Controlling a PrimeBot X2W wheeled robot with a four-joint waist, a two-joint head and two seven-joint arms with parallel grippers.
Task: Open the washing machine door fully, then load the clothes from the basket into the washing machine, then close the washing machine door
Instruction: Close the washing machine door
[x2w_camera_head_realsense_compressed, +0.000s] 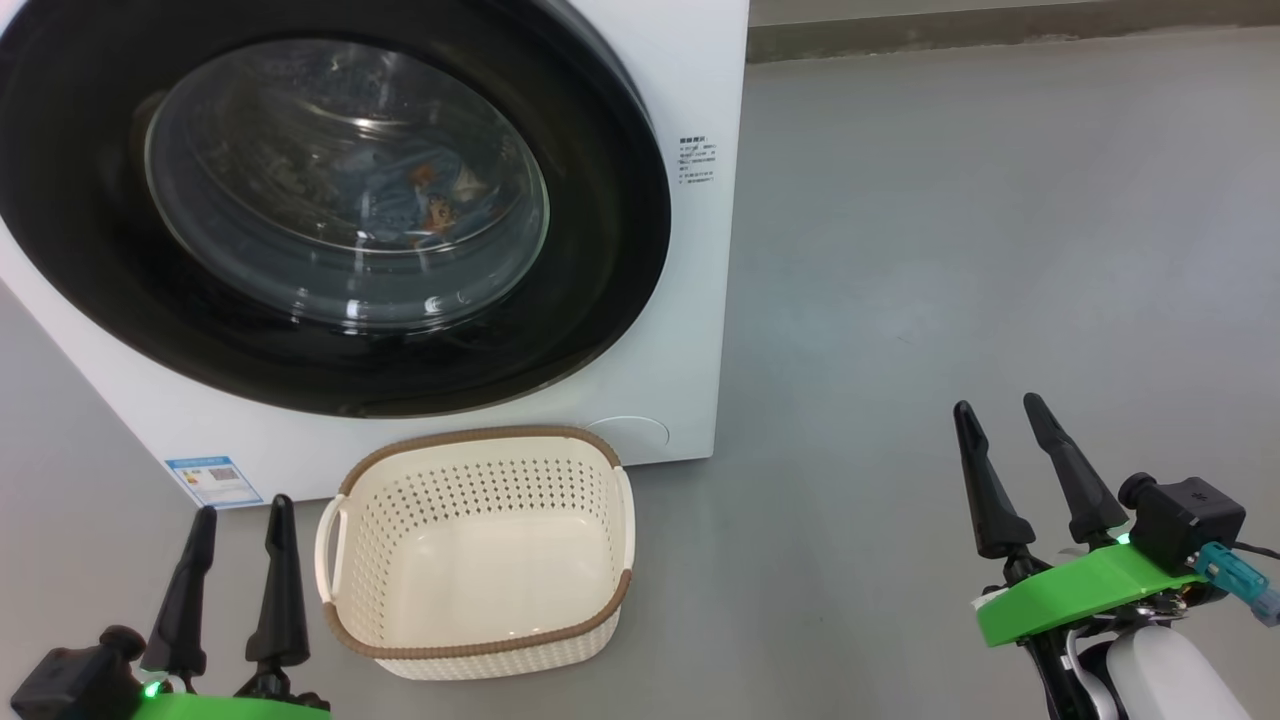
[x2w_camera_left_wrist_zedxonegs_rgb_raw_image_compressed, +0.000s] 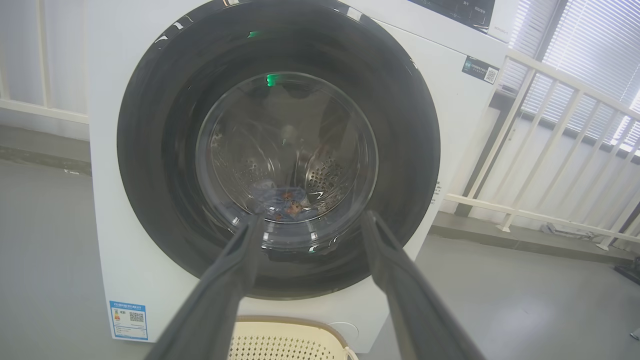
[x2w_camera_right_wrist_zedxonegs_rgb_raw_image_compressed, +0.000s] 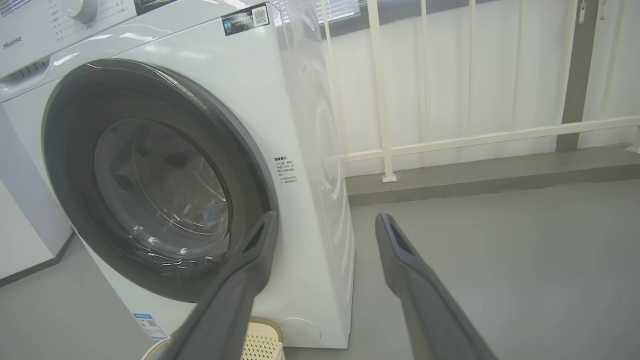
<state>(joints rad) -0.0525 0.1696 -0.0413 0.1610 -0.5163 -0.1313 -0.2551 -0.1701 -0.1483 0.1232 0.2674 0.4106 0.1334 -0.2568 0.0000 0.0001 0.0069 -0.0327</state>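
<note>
The white washing machine (x2w_camera_head_realsense_compressed: 690, 300) stands with its round black door (x2w_camera_head_realsense_compressed: 600, 230) shut flat against the front. Through the glass window I see the clothes (x2w_camera_head_realsense_compressed: 425, 205), light blue with orange print, lying inside the drum; they also show in the left wrist view as clothes (x2w_camera_left_wrist_zedxonegs_rgb_raw_image_compressed: 287, 197). The cream basket (x2w_camera_head_realsense_compressed: 480, 480) with a brown rim sits on the floor in front of the machine, with nothing in it. My left gripper (x2w_camera_head_realsense_compressed: 240, 510) is open at the lower left, beside the basket. My right gripper (x2w_camera_head_realsense_compressed: 1000, 405) is open at the lower right, well away from the machine.
Grey floor (x2w_camera_head_realsense_compressed: 1000, 200) stretches to the right of the machine. A white railing (x2w_camera_right_wrist_zedxonegs_rgb_raw_image_compressed: 475, 135) runs along the wall behind and to the right. A blue energy sticker (x2w_camera_head_realsense_compressed: 212, 480) marks the machine's lower left corner.
</note>
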